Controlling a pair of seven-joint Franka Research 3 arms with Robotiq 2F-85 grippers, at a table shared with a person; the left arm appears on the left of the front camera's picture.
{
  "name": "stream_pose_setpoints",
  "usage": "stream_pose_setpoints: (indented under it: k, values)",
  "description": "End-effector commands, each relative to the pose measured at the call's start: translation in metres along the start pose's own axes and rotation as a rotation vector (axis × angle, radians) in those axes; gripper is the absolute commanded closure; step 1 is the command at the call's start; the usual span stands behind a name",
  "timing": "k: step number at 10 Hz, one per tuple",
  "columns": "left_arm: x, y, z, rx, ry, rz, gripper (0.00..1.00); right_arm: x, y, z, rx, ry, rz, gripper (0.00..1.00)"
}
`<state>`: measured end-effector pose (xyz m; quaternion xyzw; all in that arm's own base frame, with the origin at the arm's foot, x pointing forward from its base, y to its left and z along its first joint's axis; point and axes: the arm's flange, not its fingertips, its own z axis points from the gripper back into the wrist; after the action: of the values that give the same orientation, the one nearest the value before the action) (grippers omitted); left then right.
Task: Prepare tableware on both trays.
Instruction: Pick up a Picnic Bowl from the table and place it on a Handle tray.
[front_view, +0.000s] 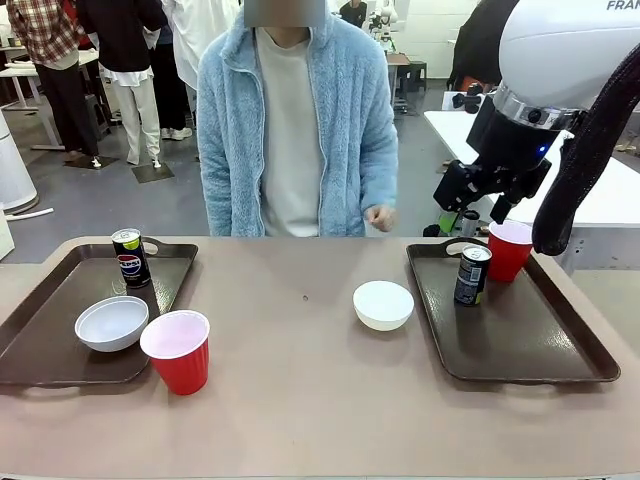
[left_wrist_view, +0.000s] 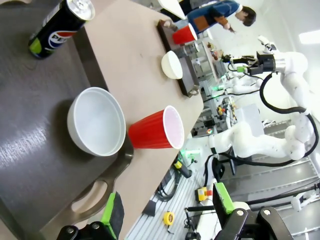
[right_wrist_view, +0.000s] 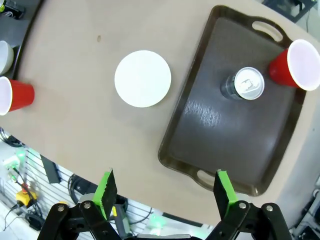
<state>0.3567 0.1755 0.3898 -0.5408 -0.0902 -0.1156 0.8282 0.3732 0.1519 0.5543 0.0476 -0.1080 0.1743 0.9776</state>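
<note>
The left gripper (left_wrist_view: 167, 212) is spread wide and empty, near the left tray (front_view: 40, 320)'s near handle. On that tray a Pepsi can (front_view: 130, 257) stands by the far edge and a white bowl (front_view: 111, 323) sits near its right edge; a red cup (front_view: 178, 350) stands on the table (front_view: 300, 400) just beside it. The right gripper (right_wrist_view: 164, 192), also spread and empty, hangs above the right tray (front_view: 530, 340), whose far half carries another can (front_view: 472, 275) and another cup (front_view: 509, 250). A second bowl (front_view: 383, 304) rests on the table beside that tray's left edge
</note>
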Motion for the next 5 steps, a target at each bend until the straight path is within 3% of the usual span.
stream_pose_setpoints:
  k: [1,3,5]
  values:
    - [0.002,-0.004,0.001,0.004,-0.010,0.018,0.06,0.000,0.000,0.000,0.000,0.001,0.000,0.00]
    - [0.002,-0.004,0.001,0.004,-0.010,0.018,0.06,0.035,0.014,-0.002,-0.013,-0.080,0.051,0.00]
    - [0.002,-0.004,0.001,0.004,-0.010,0.018,0.06,0.072,0.020,-0.063,-0.074,-0.055,0.022,0.00]
